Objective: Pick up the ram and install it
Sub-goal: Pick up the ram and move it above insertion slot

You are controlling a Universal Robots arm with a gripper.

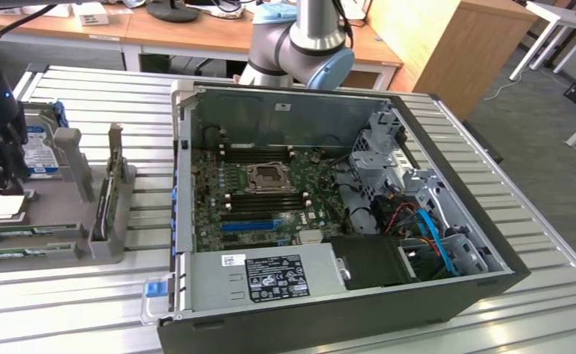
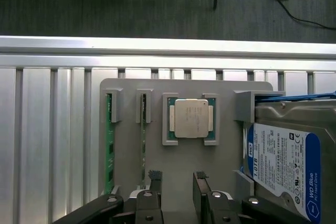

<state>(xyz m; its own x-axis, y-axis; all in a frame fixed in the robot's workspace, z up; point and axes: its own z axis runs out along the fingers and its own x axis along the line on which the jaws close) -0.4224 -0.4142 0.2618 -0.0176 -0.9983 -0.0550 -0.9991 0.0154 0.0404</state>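
**On a silver ribbed aluminium desk [image 1: 91, 295], nothing is held yet**

Two ram sticks, long thin green circuit boards, are stood on edge in parallel slots of a flat grey plastic holder [image 2: 131, 90]. One stick [image 2: 109, 145] is placed towards the holder's outer edge. The other [image 2: 143, 140] is set between it and a square silver processor [image 2: 191, 118], which is seated in its own recess. Beyond the processor, a hard drive with a blue-and-white label [image 2: 283, 166] is propped in a taller bracket of the same holder.

The black fingers [image 2: 155, 182] are seen spread wide apart and gripping nothing. One is positioned just beside the stick nearer the processor, and the gap between the two is aligned over bare holder. Whether that finger touches the stick cannot be told.

In the exterior view the holder is found at the exterior view's left, with the two green sticks [image 1: 22, 234] shown side by side at its near end. An upright card with a metal bracket [image 1: 110, 184] is kept at the holder's edge nearest a black open-sided computer case [image 1: 484, 287]. The case is laid on its side in the middle of the desk. Inside it, a green motherboard [image 1: 214, 199] with a blue expansion slot [image 1: 248, 225] is exposed, and a labelled silver power supply [image 1: 268, 276] is mounted at the near end. Wooden furniture [image 1: 445, 44] is visible behind.
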